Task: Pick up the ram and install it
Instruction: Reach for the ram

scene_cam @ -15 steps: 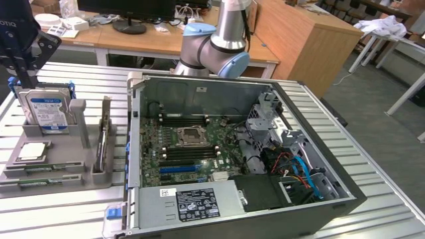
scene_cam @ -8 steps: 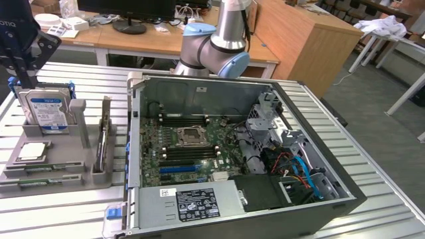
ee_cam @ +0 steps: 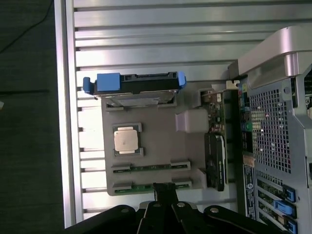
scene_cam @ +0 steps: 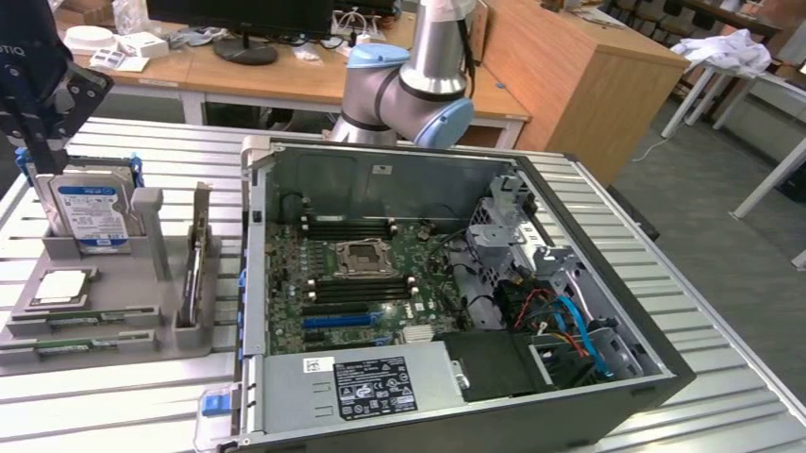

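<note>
Two green ram sticks stand on edge in slots of the grey holder tray (scene_cam: 113,283): one ram stick (scene_cam: 78,323) (ee_cam: 151,167) and another ram stick (scene_cam: 63,345) (ee_cam: 139,186) closer to the tray's edge. My gripper (scene_cam: 36,151) (ee_cam: 164,187) hangs high above the tray at the exterior view's left, fingers shut with nothing between them. In the wrist view its fingertips line up over the outer stick without touching it. The open computer case (scene_cam: 655,330) shows its motherboard with dark memory slots (scene_cam: 359,227) beside the processor socket (scene_cam: 361,257).
The tray also holds a blue-labelled hard drive (scene_cam: 89,203) (ee_cam: 136,85), a square silver processor (scene_cam: 60,288) (ee_cam: 126,140) and an upright expansion card (scene_cam: 195,260) (ee_cam: 214,161). All rest on a ribbed metal table (scene_cam: 113,406). Cables and a drive cage fill the case's right side.
</note>
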`<state>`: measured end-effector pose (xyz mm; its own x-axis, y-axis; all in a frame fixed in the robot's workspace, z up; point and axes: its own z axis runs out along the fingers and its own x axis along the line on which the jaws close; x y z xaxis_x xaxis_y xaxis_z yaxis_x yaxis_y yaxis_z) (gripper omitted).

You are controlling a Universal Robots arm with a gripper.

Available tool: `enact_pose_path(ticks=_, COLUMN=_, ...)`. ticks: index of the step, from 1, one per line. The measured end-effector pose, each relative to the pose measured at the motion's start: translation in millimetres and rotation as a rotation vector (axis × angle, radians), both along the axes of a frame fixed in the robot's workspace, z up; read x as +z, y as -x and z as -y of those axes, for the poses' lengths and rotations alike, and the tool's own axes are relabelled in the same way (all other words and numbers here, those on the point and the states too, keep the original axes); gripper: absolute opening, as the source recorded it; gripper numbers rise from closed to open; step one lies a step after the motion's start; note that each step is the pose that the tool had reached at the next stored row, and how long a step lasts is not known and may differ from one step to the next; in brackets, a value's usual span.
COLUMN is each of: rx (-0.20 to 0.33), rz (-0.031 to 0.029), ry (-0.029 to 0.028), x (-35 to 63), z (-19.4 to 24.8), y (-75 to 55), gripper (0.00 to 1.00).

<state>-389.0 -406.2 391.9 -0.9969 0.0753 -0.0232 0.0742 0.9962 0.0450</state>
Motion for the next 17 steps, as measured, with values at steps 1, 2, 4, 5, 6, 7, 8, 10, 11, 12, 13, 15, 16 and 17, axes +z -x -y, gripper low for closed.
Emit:
enact_pose_path(ticks=1, rx=0.000, rz=0.0001, ry=-0.0001, x=0.0, z=1.2, y=0.0, gripper=0.11)
enact_pose_path(ticks=2, rx=0.000, rz=0.0001, ry=0.0000, x=0.0, z=2.5, y=0.0, gripper=0.11)
enact_pose_path(ticks=4, rx=0.000, rz=0.0001, ry=-0.0001, x=0.0, z=5.0, y=0.0, gripper=0.11)
enact_pose_path(ticks=5, rx=0.000, rz=0.0000, ry=-0.0001, x=0.0, z=6.1, y=0.0, gripper=0.11)
enact_pose_path(ticks=6, rx=0.000, rz=0.0000, ry=0.0000, x=0.0, z=7.3, y=0.0, gripper=0.11)
enact_pose_path(ticks=7, rx=0.000, rz=0.0000, ry=-0.0001, x=-0.1, z=8.4, y=0.0, gripper=0.11)
enact_pose_path(ticks=8, rx=0.000, rz=-0.0001, ry=-0.0001, x=0.0, z=9.5, y=0.0, gripper=0.11)
enact_pose_path(ticks=10, rx=0.000, rz=0.0000, ry=-0.0001, x=-0.1, z=11.5, y=0.0, gripper=0.11)
enact_pose_path(ticks=11, rx=0.000, rz=0.0000, ry=0.0000, x=0.0, z=12.4, y=0.0, gripper=0.11)
enact_pose_path(ticks=12, rx=0.000, rz=0.0000, ry=0.0000, x=0.0, z=13.2, y=0.0, gripper=0.11)
enact_pose_path(ticks=13, rx=0.000, rz=-0.0001, ry=0.0000, x=0.0, z=13.8, y=0.0, gripper=0.11)
enact_pose_path(ticks=15, rx=0.000, rz=0.0000, ry=0.0000, x=0.0, z=14.7, y=0.0, gripper=0.11)
enact_pose_path(ticks=16, rx=0.000, rz=0.0000, ry=0.0000, x=0.0, z=14.7, y=0.0, gripper=0.11)
enact_pose_path(ticks=17, rx=0.000, rz=0.0000, ry=0.0000, x=0.0, z=14.7, y=0.0, gripper=0.11)
